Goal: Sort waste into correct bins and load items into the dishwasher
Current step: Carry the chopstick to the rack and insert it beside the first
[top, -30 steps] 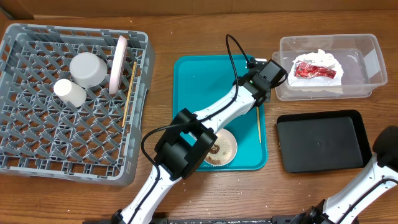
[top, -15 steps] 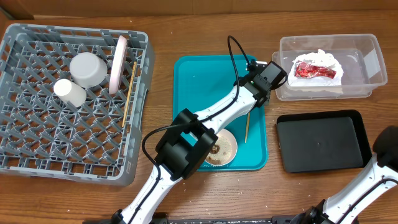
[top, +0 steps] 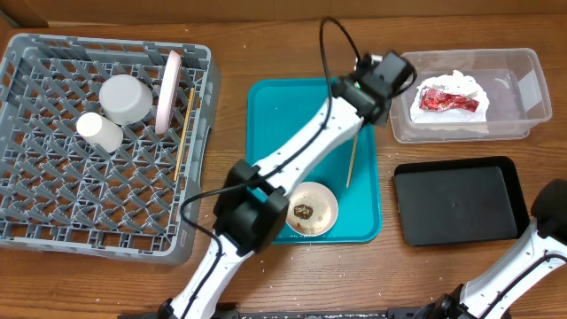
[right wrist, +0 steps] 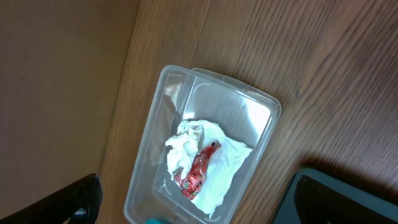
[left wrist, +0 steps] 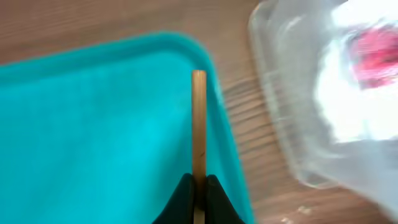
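Left gripper point(top: 379, 87) is seen from overhead between the teal plastic tray point(top: 275, 133) and the clear plastic rectangular tub point(top: 532, 55), with a thin wooden chopstick point(top: 352, 161) reaching from it over the tray, perhaps lifted. In the left wrist view its fingers point(left wrist: 183, 199) are pressed tight on the chopstick's end. In the right wrist view the right gripper point(right wrist: 199, 202) is spread wide, empty, above the tub.

1. Wooden table point(top: 230, 53) fills the overhead view, warm brown, grain running left to right
2. Top-left corner, a pale tan edge point(top: 19, 12) pokes in, too little showing to tell what it is
3. Right wrist view: the tabletop's edge cuts diagonally, and beyond it lies a plain flat brown surface point(right wrist: 56, 81), wall or floor unclear
4. Light is soft and even
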You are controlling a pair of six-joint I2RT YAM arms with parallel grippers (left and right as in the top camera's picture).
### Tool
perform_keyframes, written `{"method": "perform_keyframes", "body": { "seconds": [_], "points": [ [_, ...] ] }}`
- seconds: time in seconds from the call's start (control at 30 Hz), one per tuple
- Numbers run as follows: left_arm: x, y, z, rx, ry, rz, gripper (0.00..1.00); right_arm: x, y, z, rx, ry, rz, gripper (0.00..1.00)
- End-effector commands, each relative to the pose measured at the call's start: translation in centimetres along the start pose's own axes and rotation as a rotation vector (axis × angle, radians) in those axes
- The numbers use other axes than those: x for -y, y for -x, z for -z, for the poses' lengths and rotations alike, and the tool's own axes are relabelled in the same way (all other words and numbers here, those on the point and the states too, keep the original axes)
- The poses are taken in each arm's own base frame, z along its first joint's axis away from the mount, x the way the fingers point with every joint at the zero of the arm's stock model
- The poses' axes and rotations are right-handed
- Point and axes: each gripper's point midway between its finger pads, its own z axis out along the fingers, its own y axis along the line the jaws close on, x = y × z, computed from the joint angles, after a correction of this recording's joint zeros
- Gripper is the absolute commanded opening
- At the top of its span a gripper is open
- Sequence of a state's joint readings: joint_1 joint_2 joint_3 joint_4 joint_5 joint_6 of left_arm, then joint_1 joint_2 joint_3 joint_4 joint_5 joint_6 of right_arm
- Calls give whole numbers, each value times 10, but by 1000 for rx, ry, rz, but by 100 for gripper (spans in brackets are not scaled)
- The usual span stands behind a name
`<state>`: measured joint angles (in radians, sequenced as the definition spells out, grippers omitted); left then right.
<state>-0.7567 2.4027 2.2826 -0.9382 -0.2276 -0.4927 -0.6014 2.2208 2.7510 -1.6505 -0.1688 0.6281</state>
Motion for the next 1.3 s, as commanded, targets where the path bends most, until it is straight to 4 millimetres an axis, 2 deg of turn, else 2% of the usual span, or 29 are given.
{"method": "perform_keyframes", "body": {
  "seconds": [0.0, 0.13, 0.23, 0.33, 0.47, 0.6, 0.83, 1.13, 1.27],
  "points": [
    [-1, 61, 90, 133, -149, 48, 4, -3, 3, 11, 29, 18, 8, 100],
    [-48, 82, 130, 180, -103, 3, 4, -3, 3, 11, 28, 18, 8, 100],
    [-94, 85, 146, 164, -33, -88, 4, -3, 3, 11, 28, 18, 8, 100],
    [-151, 77, 148, 95, 98, -140, 4, -3, 3, 11, 29, 18, 8, 100],
    [-217, 52, 143, -62, 214, -201, 4, -3, 3, 11, 28, 18, 8, 100],
    [-260, 37, 136, -161, 248, -202, 4, -3, 3, 11, 29, 18, 8, 100],
    [-312, 23, 109, -253, 285, -156, 4, -3, 3, 11, 29, 18, 8, 100],
    [-339, 4, 70, -338, 313, -61, 4, -3, 3, 11, 29, 18, 8, 100],
    [-352, 0, 65, -354, 327, -40, 4, -3, 3, 11, 28, 18, 8, 100]
  ]
}}
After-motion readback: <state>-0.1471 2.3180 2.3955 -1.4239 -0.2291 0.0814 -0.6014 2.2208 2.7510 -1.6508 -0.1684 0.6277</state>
